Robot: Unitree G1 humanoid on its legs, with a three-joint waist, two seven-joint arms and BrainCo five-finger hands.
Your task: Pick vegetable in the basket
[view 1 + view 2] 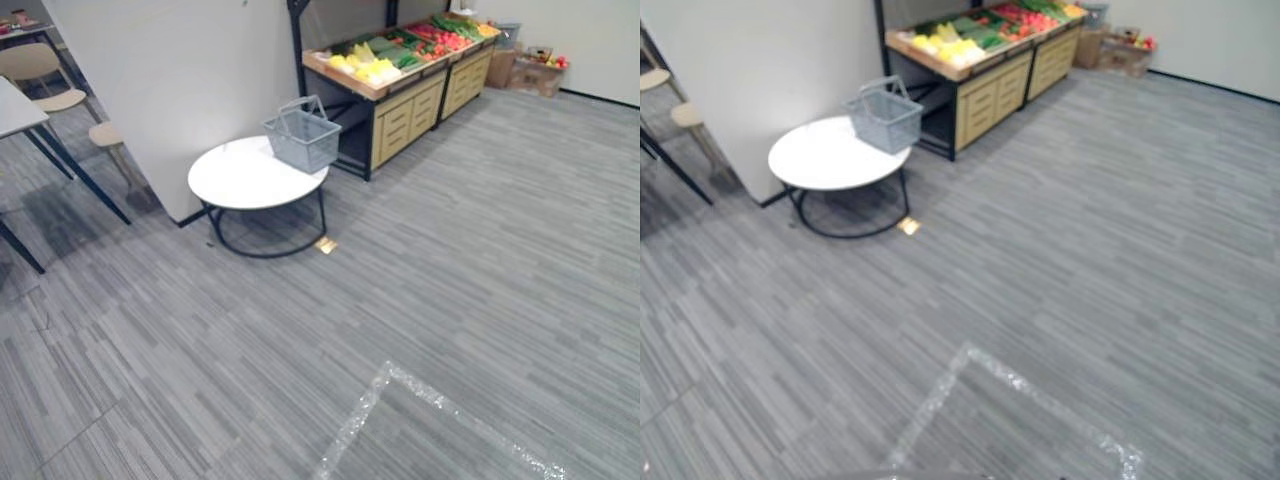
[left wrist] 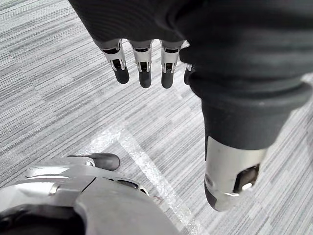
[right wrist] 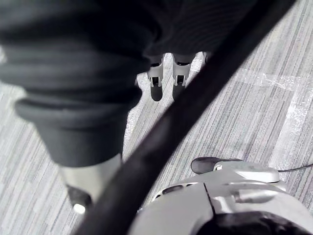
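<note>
Left eye view: basket (image 1: pixel 303 140) waiting, vegetables (image 1: pixel 400 50) on the stand, both robot hands loose

Left wrist view has the left robot hand (image 2: pixel 145 68) hanging over the grey striped floor (image 2: pixel 54 88). Its fingers (image 2: pixel 121 68) are straight and slack, its thumb (image 2: pixel 230 181) stands well apart from them, and it holds nothing. A shiny tape line (image 2: pixel 146 164) crosses the floor just beneath this robot hand.

Well ahead of both robot hands, the head cameras take in a pale chair (image 1: pixel 40 70) and a stool (image 1: pixel 108 135), then a white partition wall (image 1: pixel 180 80). Next comes the round white counter (image 1: pixel 240 175) on its dark ring frame, and the grey wire basket stands upright at that counter's far right edge with its handles raised. A small tan tag (image 1: pixel 325 244) lies on the floor by the counter's foot.

Just beyond the basket is the wooden produce stand (image 1: pixel 410 100), where the vegetables lie in rows, yellow ones (image 1: pixel 370 68) nearest, then green (image 1: pixel 395 50) and red (image 1: pixel 440 40). They are far from either robot hand. Cardboard boxes (image 1: pixel 535 75) sit on the floor past the end of the stand.

Right wrist view shows the right robot hand (image 3: pixel 156 83) likewise over the floor, near taped lines. Its fingers are relaxed and grip nothing.
</note>
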